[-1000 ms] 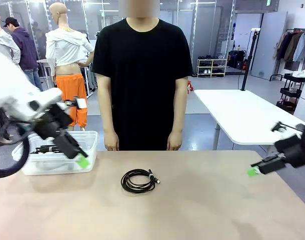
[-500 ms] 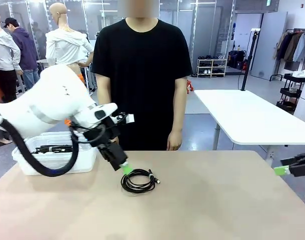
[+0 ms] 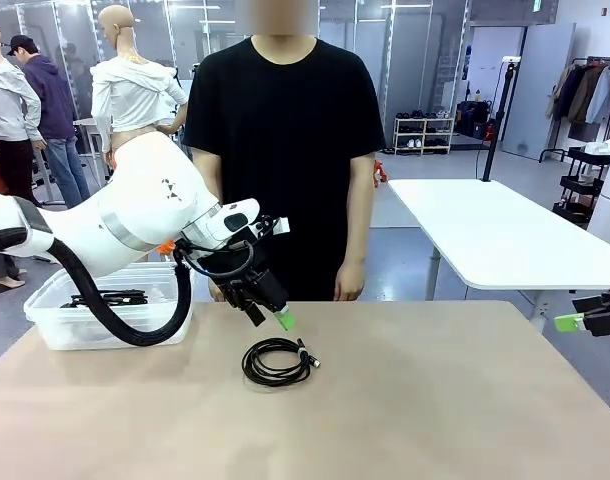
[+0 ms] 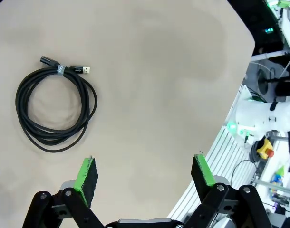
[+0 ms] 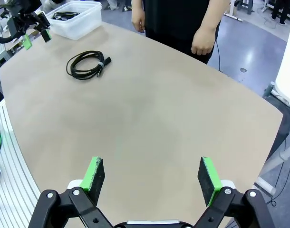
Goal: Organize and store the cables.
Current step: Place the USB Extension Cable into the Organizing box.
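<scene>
Cable point(image 3: 276, 361) lies coiled flat, plugs pointing toward picture right.

A grey floor point(image 3: 415, 250) runs back to glass partitions point(image 3: 385, 60) along the far side of a brightly lit room. A white table point(image 3: 485, 225) stands at the right, with a low shelf of shoes point(image 3: 423, 135) behind it. Farther right are a rack of hanging coats point(image 3: 585, 90) and a black cart point(image 3: 583, 185).
</scene>
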`<state>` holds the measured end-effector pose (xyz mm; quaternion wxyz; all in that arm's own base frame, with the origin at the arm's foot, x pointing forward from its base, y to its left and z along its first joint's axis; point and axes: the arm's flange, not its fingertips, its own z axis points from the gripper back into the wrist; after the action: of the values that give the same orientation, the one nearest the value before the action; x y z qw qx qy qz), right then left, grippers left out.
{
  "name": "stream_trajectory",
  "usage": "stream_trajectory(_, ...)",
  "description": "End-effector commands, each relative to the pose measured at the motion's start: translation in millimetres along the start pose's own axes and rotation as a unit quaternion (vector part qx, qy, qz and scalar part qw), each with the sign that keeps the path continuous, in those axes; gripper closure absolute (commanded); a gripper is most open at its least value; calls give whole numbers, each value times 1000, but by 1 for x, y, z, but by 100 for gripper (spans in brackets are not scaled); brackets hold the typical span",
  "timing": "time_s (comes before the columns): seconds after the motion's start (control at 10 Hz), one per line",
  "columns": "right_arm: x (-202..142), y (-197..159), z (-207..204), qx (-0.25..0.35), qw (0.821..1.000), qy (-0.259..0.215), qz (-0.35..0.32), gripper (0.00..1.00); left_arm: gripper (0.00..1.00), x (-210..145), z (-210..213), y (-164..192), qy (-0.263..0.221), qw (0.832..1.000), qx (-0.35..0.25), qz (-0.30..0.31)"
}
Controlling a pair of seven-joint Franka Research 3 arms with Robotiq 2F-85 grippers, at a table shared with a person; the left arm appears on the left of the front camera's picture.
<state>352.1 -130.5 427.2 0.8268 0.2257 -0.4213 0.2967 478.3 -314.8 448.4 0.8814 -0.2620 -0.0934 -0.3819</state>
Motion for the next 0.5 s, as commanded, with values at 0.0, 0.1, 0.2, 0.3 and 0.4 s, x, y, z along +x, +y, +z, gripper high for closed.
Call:
stream_trajectory(0.0,-3,-1,1,8,1000,2,-1,0,0,-5,2,-2,7,1000,-2,-1)
stream_trajectory(0.1,-3,-1,1,8,1000,2,-1,0,0,-5,2,-2,7,1000,-2,-1)
stream_trajectory(0.2,-3,-1,1,8,1000,2,-1,0,0,-5,2,-2,7,1000,-2,-1)
stream_trajectory(0.3,-3,-1,1,8,1000,2,-1,0,0,-5,2,-2,7,1000,-2,-1)
stream_trajectory(0.4,-3,-1,1,8,1000,2,-1,0,0,-5,2,-2,7,1000,-2,-1)
